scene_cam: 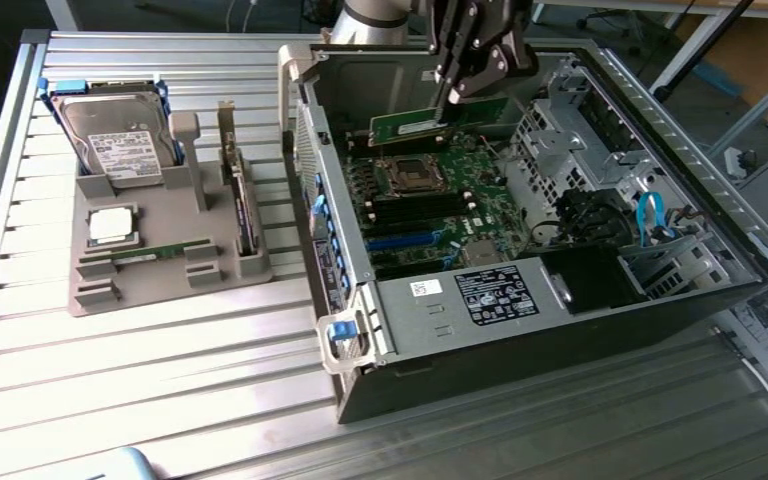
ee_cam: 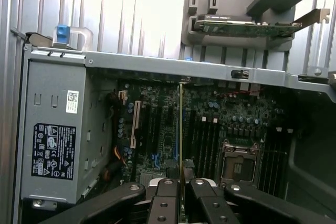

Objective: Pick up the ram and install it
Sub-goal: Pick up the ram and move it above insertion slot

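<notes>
Two fingers of the gripper are closed narrow on the upper edge of the ram; the stick hangs on its long edge above the motherboard. In the wrist view the ram shows edge-on, over the board just beside the long black slots and near the CPU socket. All of this sits inside the open case. Well apart, on the exterior view's left, is a grey fixture with a hard drive.

no legible text, printed labels on power supply and hard drive unreadable
</notes>
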Motion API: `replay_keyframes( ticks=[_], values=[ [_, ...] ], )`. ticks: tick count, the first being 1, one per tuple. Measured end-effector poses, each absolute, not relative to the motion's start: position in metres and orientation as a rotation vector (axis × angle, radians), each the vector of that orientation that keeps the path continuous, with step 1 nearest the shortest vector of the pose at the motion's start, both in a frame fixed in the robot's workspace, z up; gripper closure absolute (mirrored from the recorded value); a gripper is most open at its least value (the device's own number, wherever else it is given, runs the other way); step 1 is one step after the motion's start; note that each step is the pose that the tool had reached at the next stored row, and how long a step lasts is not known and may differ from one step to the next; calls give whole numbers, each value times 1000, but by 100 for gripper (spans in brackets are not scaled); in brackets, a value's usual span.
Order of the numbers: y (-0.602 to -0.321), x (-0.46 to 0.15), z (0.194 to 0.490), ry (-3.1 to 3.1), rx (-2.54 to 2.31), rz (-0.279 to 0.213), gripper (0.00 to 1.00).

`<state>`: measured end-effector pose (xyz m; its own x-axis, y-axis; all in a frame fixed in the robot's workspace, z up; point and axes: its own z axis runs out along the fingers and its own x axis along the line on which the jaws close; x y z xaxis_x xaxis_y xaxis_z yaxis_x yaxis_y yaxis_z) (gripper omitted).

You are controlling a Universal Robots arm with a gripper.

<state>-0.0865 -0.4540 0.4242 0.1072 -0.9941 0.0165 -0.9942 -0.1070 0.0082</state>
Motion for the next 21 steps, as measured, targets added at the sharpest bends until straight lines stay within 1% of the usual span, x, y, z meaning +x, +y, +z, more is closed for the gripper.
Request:
replay_keyframes(
  ticks=[21],
  values=[
    [-454,-76,424,-2088,2325,11,86]
  ],
)
